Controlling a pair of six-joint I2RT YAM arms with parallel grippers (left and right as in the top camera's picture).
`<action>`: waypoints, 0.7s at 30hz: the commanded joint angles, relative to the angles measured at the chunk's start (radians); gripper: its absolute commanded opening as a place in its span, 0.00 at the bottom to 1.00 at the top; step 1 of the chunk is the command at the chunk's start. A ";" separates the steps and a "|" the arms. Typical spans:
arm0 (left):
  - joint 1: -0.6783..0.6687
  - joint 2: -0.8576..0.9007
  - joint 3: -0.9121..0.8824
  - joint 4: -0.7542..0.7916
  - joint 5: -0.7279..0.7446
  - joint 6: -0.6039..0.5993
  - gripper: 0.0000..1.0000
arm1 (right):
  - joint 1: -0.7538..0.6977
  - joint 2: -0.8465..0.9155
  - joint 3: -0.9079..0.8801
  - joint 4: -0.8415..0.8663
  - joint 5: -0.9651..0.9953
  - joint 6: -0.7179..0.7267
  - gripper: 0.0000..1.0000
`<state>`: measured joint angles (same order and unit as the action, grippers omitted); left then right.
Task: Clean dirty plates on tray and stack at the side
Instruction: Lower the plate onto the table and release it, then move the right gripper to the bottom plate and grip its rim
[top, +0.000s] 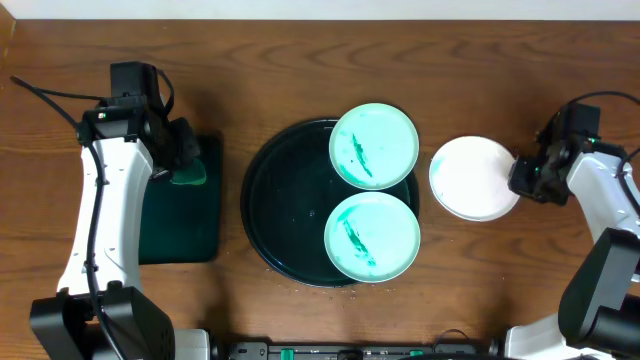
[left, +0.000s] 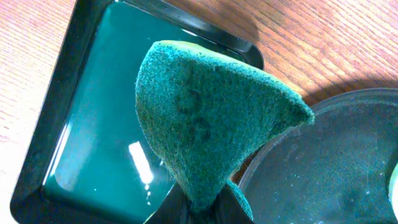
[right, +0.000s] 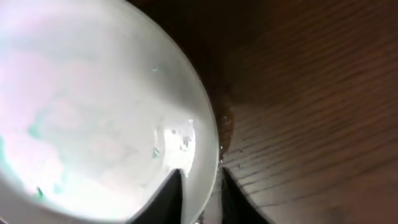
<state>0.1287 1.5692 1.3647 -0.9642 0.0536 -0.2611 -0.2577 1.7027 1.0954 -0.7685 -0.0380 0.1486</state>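
Observation:
The large round dark tray (top: 268, 205) lies mid-table. Two pale-mint plates with teal smears rest on its right side, one at the far edge (top: 373, 146) and one at the near edge (top: 372, 237). A third, white plate (top: 470, 178) with a few teal smears lies on the table to the right of the tray. My right gripper (top: 520, 178) is slightly open at its right rim; the right wrist view shows my fingers (right: 200, 193) either side of that plate's rim (right: 93, 112). My left gripper (top: 180, 150) is shut on a green sponge (left: 211, 112), left of the round tray (left: 336, 168).
A smaller rectangular dark green tray (top: 180, 215) holding teal liquid sits at the left under the sponge; it also shows in the left wrist view (left: 93, 124). The wooden table (top: 500, 280) surrounds everything.

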 joint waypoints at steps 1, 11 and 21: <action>-0.002 0.006 -0.009 0.001 -0.001 0.013 0.07 | -0.002 -0.005 0.024 -0.054 -0.028 -0.016 0.29; -0.002 0.006 -0.009 0.001 -0.001 0.013 0.07 | 0.094 -0.005 0.243 -0.407 -0.413 -0.158 0.39; -0.002 0.006 -0.009 0.001 -0.001 0.013 0.07 | 0.393 -0.003 0.072 -0.323 -0.332 -0.157 0.39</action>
<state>0.1287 1.5692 1.3647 -0.9638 0.0536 -0.2611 0.0586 1.7031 1.2346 -1.1305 -0.3706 0.0101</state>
